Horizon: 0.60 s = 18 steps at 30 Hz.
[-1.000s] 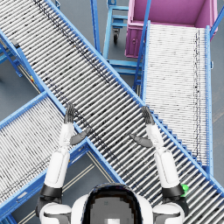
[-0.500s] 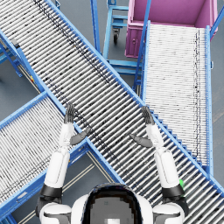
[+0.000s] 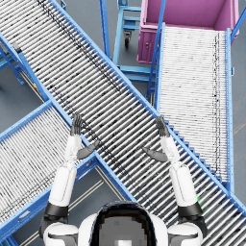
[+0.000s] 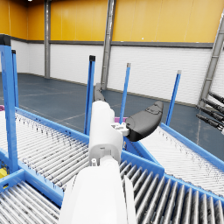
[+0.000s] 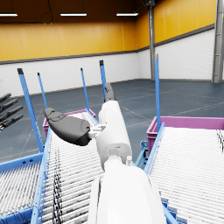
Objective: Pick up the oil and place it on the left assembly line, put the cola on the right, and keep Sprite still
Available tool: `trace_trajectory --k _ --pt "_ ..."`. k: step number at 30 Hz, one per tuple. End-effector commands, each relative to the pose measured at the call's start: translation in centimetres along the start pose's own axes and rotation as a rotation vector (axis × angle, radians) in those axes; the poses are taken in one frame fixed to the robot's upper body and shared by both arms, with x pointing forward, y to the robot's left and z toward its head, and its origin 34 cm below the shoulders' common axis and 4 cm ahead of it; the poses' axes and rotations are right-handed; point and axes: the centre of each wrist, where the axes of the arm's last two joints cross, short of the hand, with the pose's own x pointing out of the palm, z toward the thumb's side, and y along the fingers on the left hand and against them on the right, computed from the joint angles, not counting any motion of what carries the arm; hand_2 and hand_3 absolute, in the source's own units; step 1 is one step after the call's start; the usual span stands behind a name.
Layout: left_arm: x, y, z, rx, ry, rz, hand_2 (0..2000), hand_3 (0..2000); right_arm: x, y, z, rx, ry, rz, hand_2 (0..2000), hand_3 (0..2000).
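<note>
Standing by the rollers, going left to right. Over at 8 o'clock there's the left line [image 3: 29, 158], a blue-framed roller bed that sits lower than the big one beside it. The robot's left arm comes up along its edge. The left hand [image 3: 78, 140] hangs over the near edge of the middle line [image 3: 110, 96] with the fingers [image 3: 76, 126] straight and loose and the thumb pointing in toward 3 o'clock. It's holding nothing.

The middle line is the long one, running from about 11 o'clock down to 5 o'clock right through the scene.

The right hand [image 3: 162, 142] is over the far side of that same line and mirrors the other one: fingers released and stretched out, thumb pointing in toward 9 o'clock, palm empty. The two hands are well apart and face each other across bare rollers.

At 2 o'clock is the right line [image 3: 192, 86], running straight away from the robot. A pink bin [image 3: 192, 12] sits at its far end, around 1 o'clock.

As for where the oil, cola and Sprite are, I can't tell from any of the views.
</note>
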Motion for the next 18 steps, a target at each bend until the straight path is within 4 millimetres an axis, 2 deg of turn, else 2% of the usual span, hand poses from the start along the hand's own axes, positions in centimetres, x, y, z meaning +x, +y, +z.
trace_trajectory --k 1,18 --pt "0.00 0.00 0.00 0.000 0.000 0.000 0 0 0.00 0.00 0.00 0.000 0.000 0.000 0 0" --pt "0.00 0.00 0.00 0.000 0.000 0.000 0 0 0.00 0.00 0.00 0.000 0.000 0.000 0 0"
